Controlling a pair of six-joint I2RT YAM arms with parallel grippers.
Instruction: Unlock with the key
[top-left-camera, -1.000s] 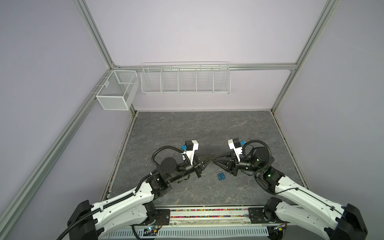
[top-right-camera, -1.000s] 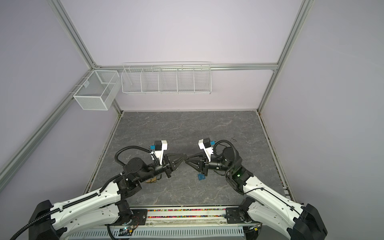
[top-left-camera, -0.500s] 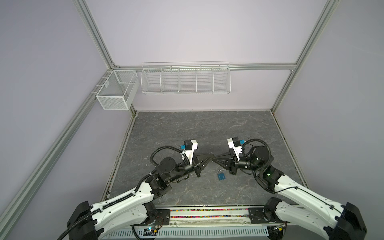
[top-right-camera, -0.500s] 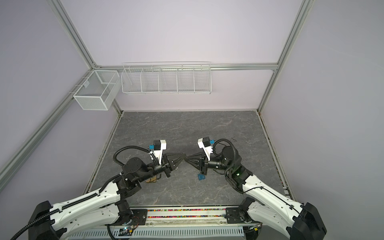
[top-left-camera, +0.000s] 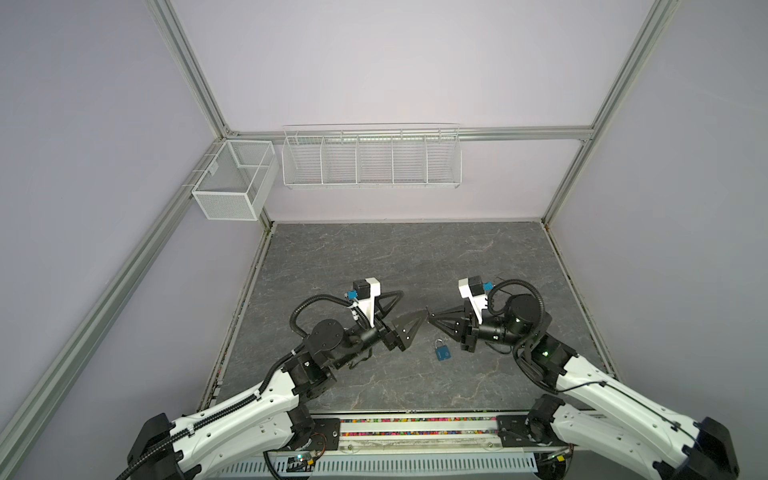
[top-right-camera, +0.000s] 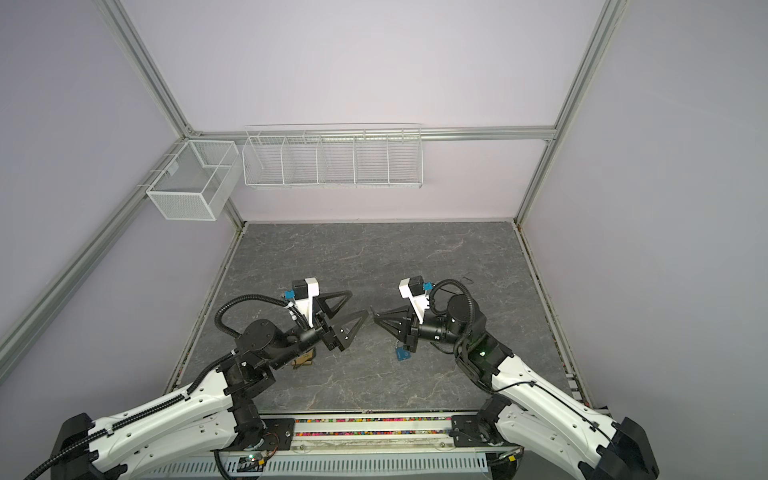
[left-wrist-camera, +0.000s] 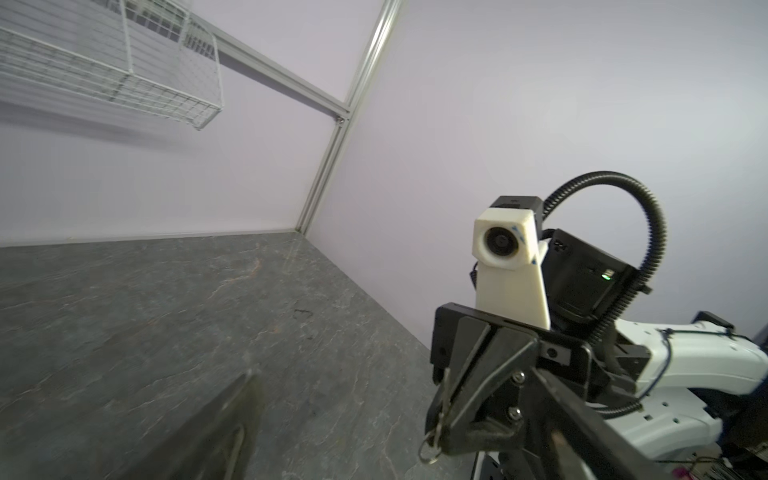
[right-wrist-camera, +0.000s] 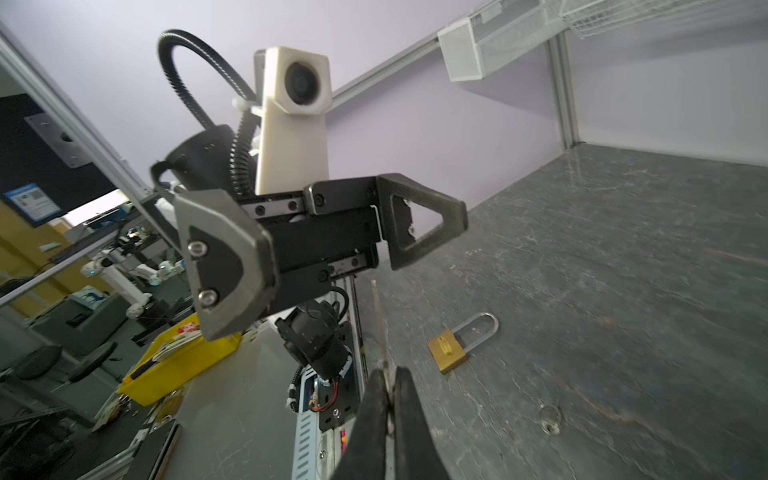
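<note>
The key (right-wrist-camera: 379, 328) is a thin metal blade with a small ring (left-wrist-camera: 430, 446). My right gripper (top-left-camera: 430, 321) is shut on it above the grey table middle; my own fingers (right-wrist-camera: 405, 415) pinch it in the right wrist view. My left gripper (top-left-camera: 414, 306) faces it, open, tips close to the key but apart from it, its two fingers (right-wrist-camera: 424, 224) spread wide. A blue padlock (top-left-camera: 443, 351) lies flat on the table below the right gripper. A brass padlock (right-wrist-camera: 446, 353) with a long shackle lies under the left arm (top-right-camera: 303, 359).
White wire baskets hang on the back wall (top-left-camera: 372, 160) and in the left corner (top-left-camera: 232, 187). The grey table (top-left-camera: 395, 257) is ringed by an aluminium frame and lilac walls. A rail (top-left-camera: 415, 428) runs along the front edge.
My right gripper closed fully on the key. Then my left gripper opened wide and let the key go. Both arms stayed nearly in place.
</note>
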